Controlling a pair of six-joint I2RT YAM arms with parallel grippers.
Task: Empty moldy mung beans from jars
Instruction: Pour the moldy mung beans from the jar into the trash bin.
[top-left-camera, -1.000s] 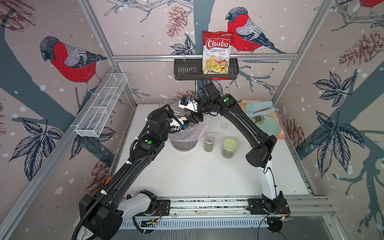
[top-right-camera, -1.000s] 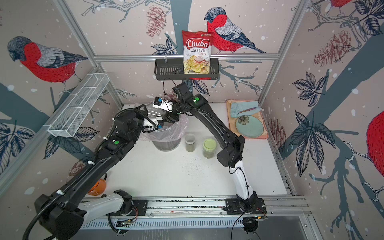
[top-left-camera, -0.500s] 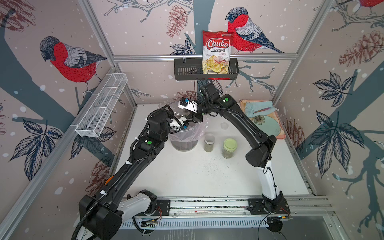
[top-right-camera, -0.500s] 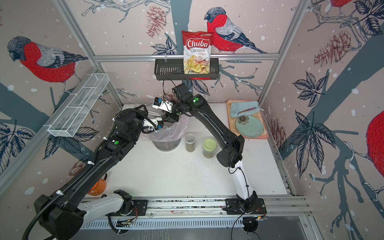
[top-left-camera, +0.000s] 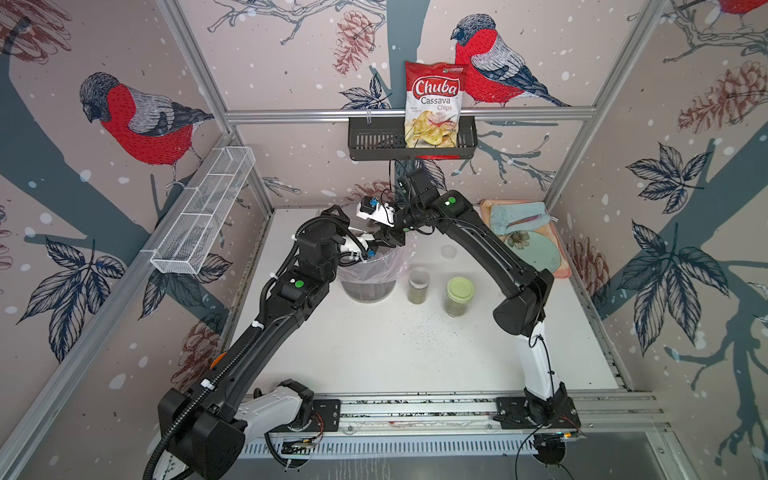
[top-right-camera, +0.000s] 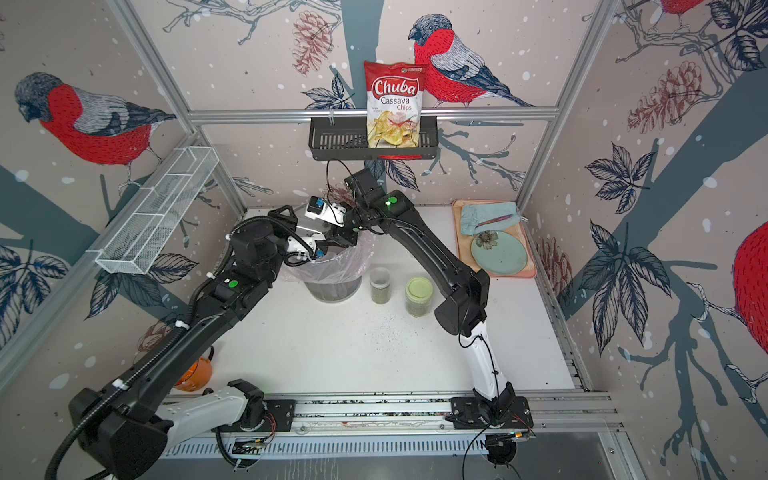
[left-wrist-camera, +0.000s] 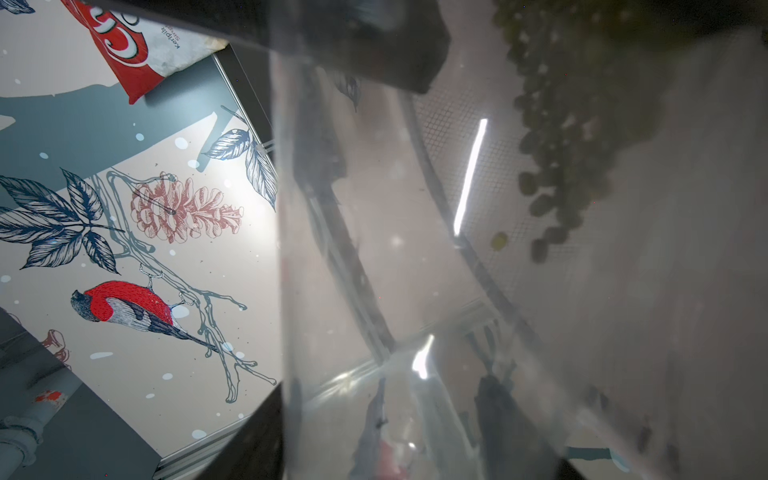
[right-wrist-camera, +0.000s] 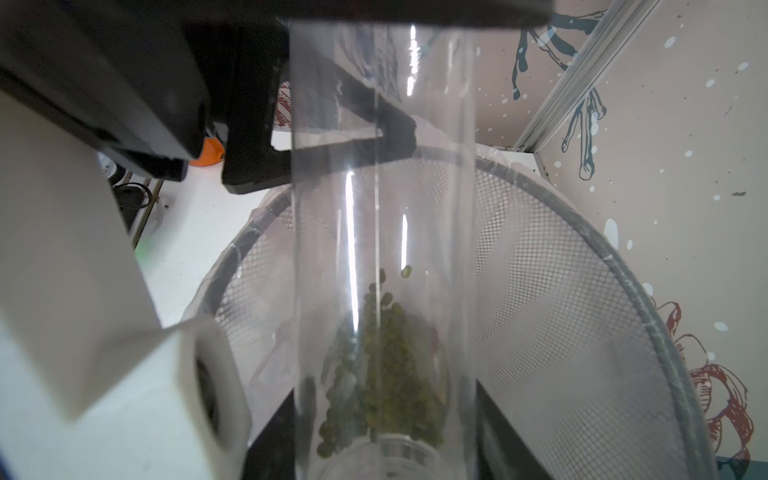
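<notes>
my right fingers (right-wrist-camera: 503, 440) pinch the tube (right-wrist-camera: 382, 208), beans (right-wrist-camera: 382, 361) at one end, over the bin (top-left-camera: 368, 291) above centre in a top view. my left fingers (left-wrist-camera: 365, 45) are spread beside it.

Setting: robotics lab test cell, dressed as a home corner. Evidence: aluminium extrusion frame (top-left-camera: 291, 113) with printed bird-wallpaper panels (top-left-camera: 291, 50); left arm (top-left-camera: 270, 316) and right arm (top-left-camera: 486, 245) bolted to a slotted base rail (top-left-camera: 415, 409); white tabletop (top-left-camera: 374, 357). Household props: chips bag (top-left-camera: 434, 104) in black wall basket (top-left-camera: 370, 139), wire shelf (top-left-camera: 203, 212), tray (top-left-camera: 485, 204) with plate (top-left-camera: 536, 253).
</notes>
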